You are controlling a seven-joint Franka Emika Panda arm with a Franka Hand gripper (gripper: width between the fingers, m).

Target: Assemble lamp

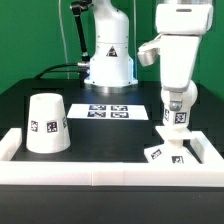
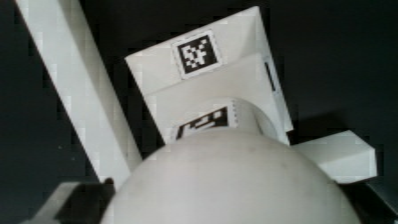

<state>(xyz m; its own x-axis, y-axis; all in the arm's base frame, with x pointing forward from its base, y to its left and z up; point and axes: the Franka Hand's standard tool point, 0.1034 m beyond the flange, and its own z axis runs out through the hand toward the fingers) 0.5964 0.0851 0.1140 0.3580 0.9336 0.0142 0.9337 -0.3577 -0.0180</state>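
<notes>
backdrop: plain green wall (image 1: 30, 40)
surface: black table (image 1: 30, 92), evenly lit
edging: white rail (image 1: 100, 172) framing the near side
centre: marker board (image 1: 110, 111) lying flat

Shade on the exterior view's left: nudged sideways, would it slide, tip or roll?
The shade stands wider end down, so a low push would probably slide it rather than tip it. Knocked over, its round tapered wall would likely roll in a curve. Its wall looks smooth, so a grip might slip.

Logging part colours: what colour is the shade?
The shade is white with black-and-white square tags; clearest in the exterior view.
</notes>
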